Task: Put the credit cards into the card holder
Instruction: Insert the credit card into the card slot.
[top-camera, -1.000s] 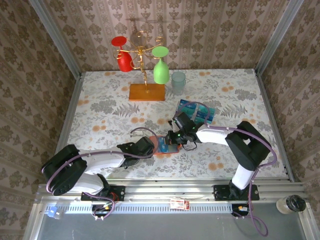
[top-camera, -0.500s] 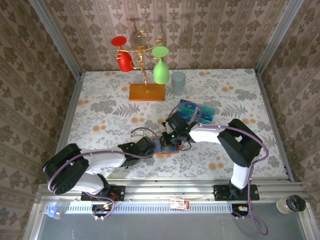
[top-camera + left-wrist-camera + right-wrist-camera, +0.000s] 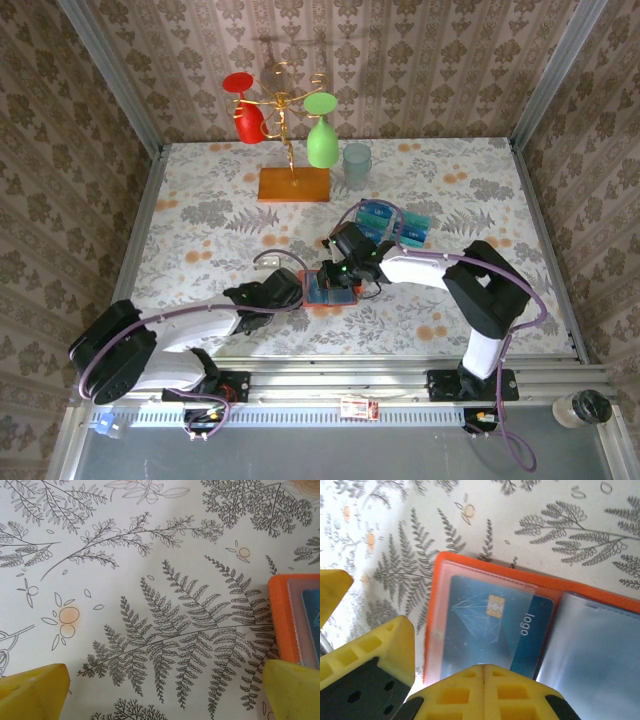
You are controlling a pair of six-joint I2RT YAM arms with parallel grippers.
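Near the front middle of the worktop (image 3: pixel 200 235), the card holder (image 3: pixel 332 291) is lying open and flat. The right gripper (image 3: pixel 484 669) is hovering close over one of its pockets with its jaws pressed together, pinching nothing. A blue card (image 3: pixel 495 630) is sitting under that pocket's clear sleeve, its chip and pale line drawing showing through, but one end is sticking out past the sleeve's edge toward the fold.

Judging by that, the step in hand is seating the card fully. The closed tips should be nudging the exposed end along the pocket, low and flat, so the card is sliding rather than buckling or lifting the sleeve. The left gripper (image 3: pixel 162 695) is waiting just beside the holder's orange edge with its jaws spread wide and nothing between them; it could be bracing the holder against sliding.

The holder is showing an orange-red border and a greyish-blue pocket on its other half. The other credit cards (image 3: pixel 392 222), blue and teal, are lying farther back on the right, apart from it.
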